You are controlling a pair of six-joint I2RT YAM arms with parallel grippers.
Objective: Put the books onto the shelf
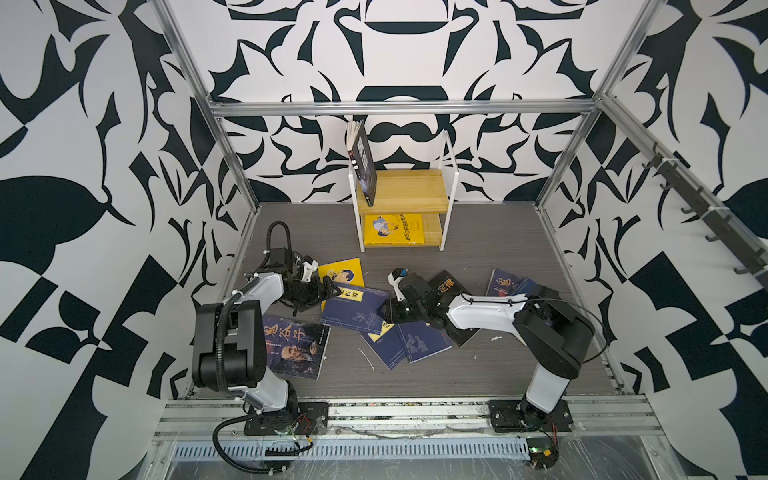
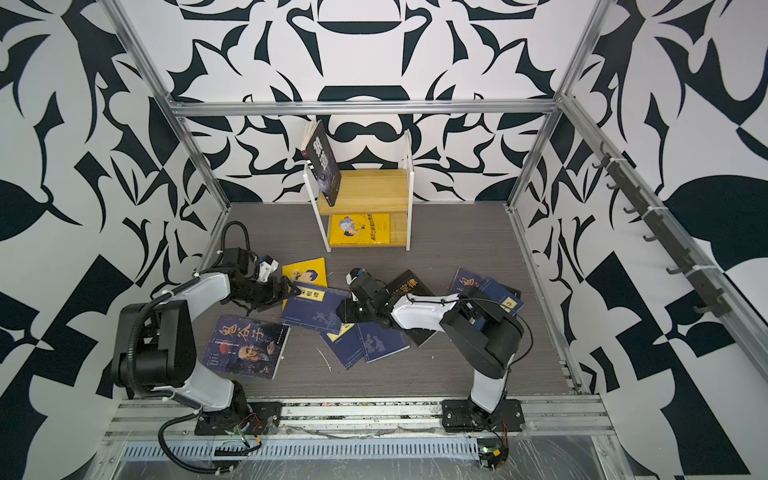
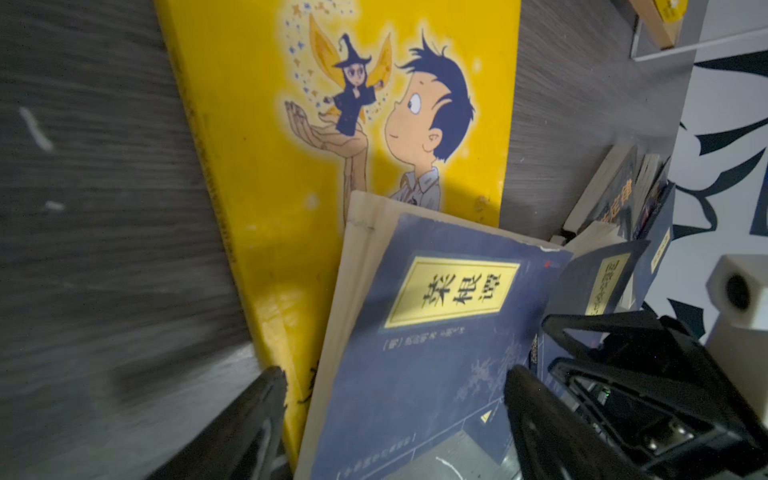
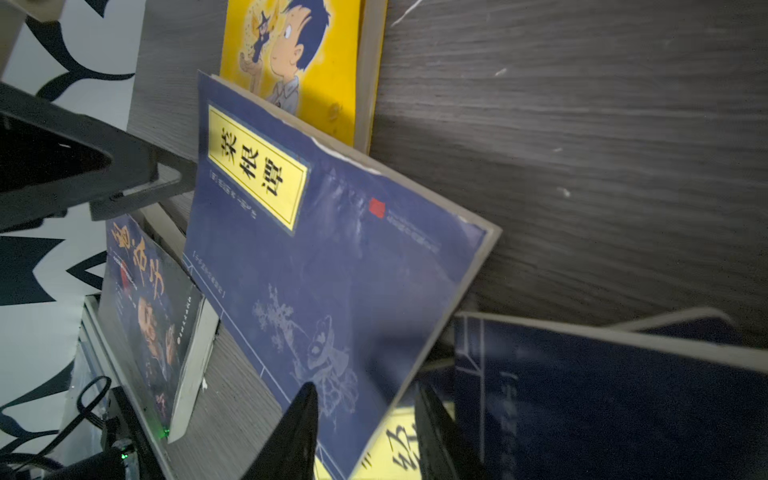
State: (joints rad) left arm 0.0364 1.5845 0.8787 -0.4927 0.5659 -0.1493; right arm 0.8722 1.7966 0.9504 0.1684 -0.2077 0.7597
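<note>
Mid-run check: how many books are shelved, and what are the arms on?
Done: two on the shelf, a black book leaning on the top board and a yellow book flat on the lower. In hand: both grippers flank the navy book, left gripper open, right gripper not yet clamped. Remaining: that one plus the second yellow book, the large dark book and other books on the table.

A navy book is flanked on the desk by the left gripper and right gripper; a black book is propped tilted on the shelf.
</note>
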